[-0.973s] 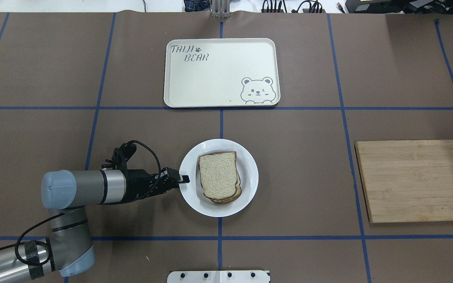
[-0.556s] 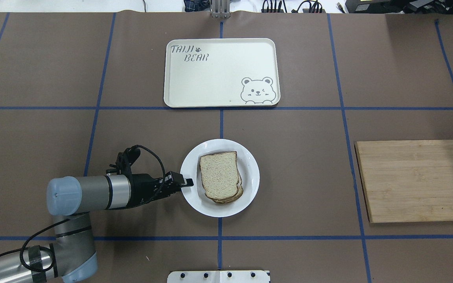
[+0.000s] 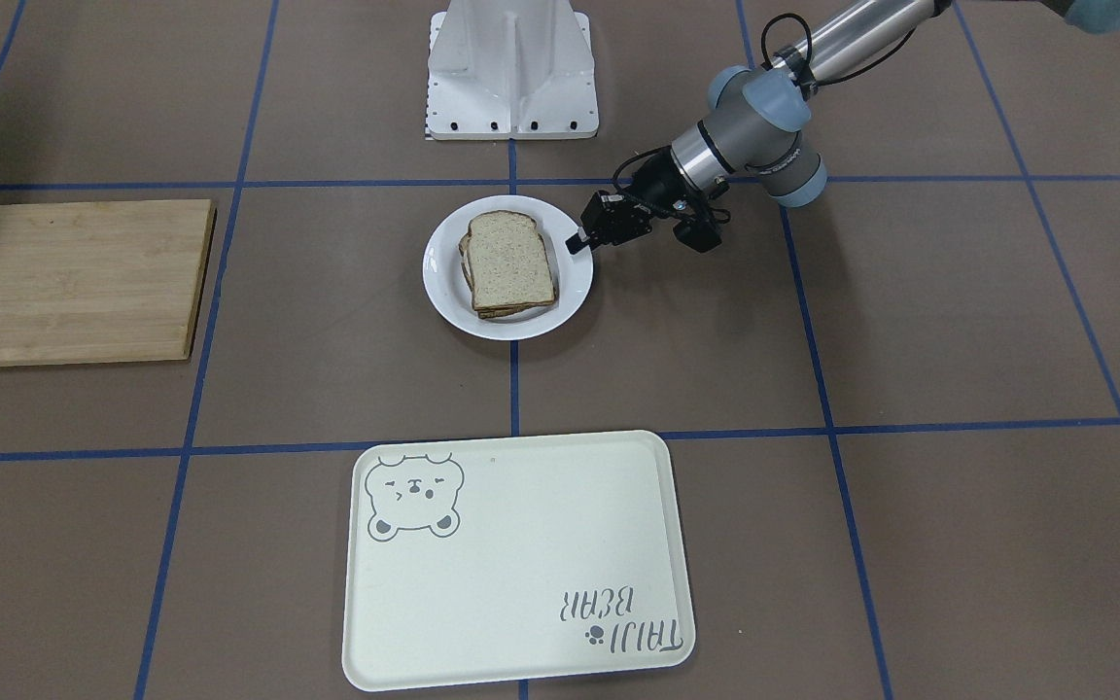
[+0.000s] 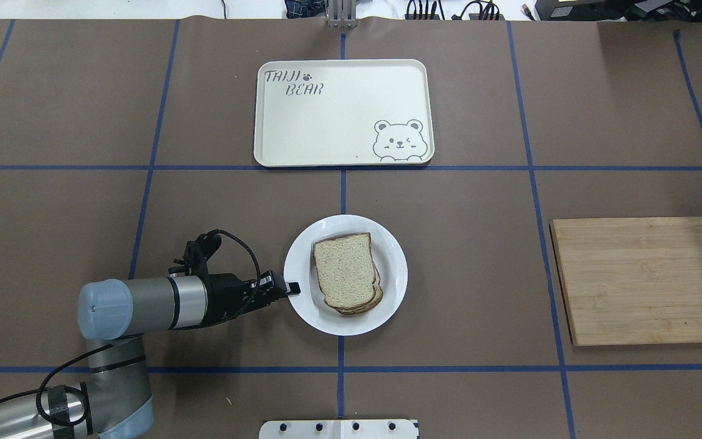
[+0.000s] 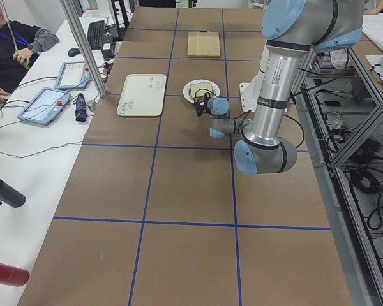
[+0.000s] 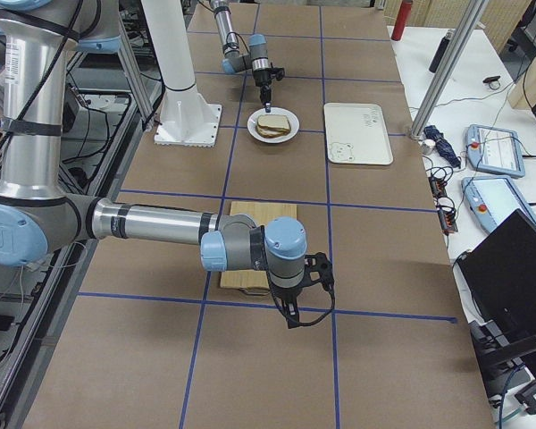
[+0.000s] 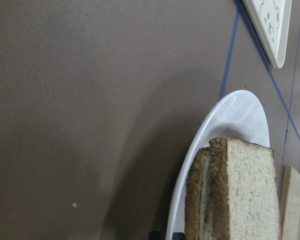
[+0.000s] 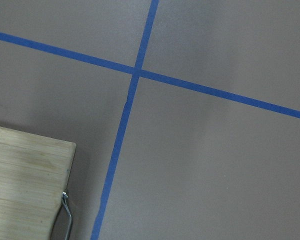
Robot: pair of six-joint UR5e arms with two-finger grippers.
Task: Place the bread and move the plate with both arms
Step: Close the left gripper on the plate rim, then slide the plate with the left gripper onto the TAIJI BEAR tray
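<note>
Bread (image 3: pixel 511 261) first: in the front-facing view it lies flat on top of another slice (image 3: pixel 507 312), in the middle of the white plate (image 3: pixel 438 282), just above the frame's centre. My left gripper (image 3: pixel 579 241) comes in from the upper right, its fingers pinched on the plate's right rim. The tray (image 3: pixel 521 574) sits at lower centre, well apart, and the wooden board (image 3: pixel 69 282) lies at the left edge.

Overhead now: plate and bread sit just below centre. My left gripper reaches in from the lower left, tips clamped on the left rim, not touching the bread. Tray at top centre, board at right.

Left-side view: the plate is small and far, upper middle, with the gripper at its near side.

Right-side view: my right gripper (image 6: pixel 297 320) hangs at lower middle, pointing down by the board's near edge, far from the plate. Fingers apart or together? I can't tell.

Left wrist camera: plate rim and stacked crusts at lower right, tray corner at upper right.

Right wrist camera: brown table (image 8: pixel 215 165), blue tape lines (image 8: pixel 140 72), board corner at lower left.
</note>
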